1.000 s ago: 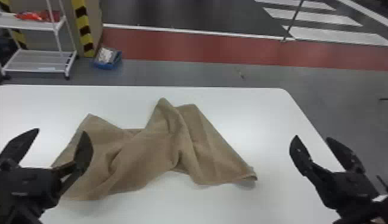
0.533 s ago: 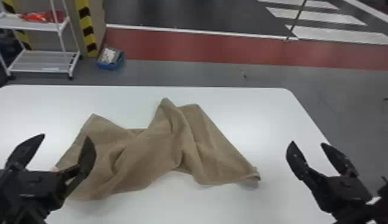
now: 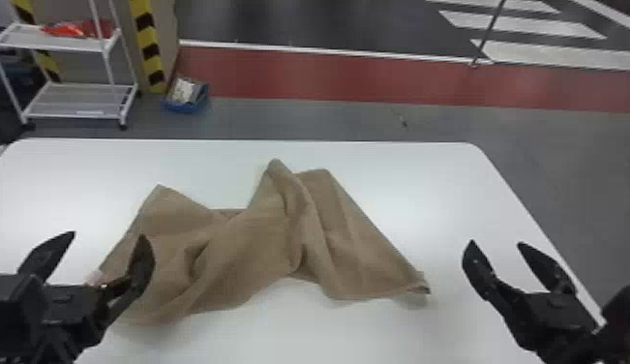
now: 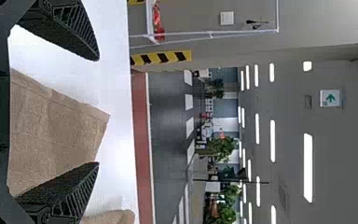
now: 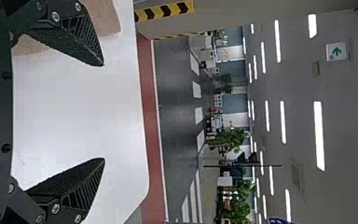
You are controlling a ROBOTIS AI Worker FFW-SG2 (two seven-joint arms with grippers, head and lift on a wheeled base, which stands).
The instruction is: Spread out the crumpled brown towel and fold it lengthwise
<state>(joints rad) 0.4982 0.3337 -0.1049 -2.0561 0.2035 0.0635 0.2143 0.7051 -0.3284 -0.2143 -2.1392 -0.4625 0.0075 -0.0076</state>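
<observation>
On the white table, a crumpled brown towel.

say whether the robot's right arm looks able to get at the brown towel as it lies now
Probably yes: the open black right hand is just right of the crumpled brown cloth towel's near right corner, with only bare white tabletop between them.

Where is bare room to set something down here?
The table is bare beyond the towel to the far edge, between towel and right fingers, and nearer than the towel's middle. Crowded: near left, where the left fingers show against the towel.
</observation>
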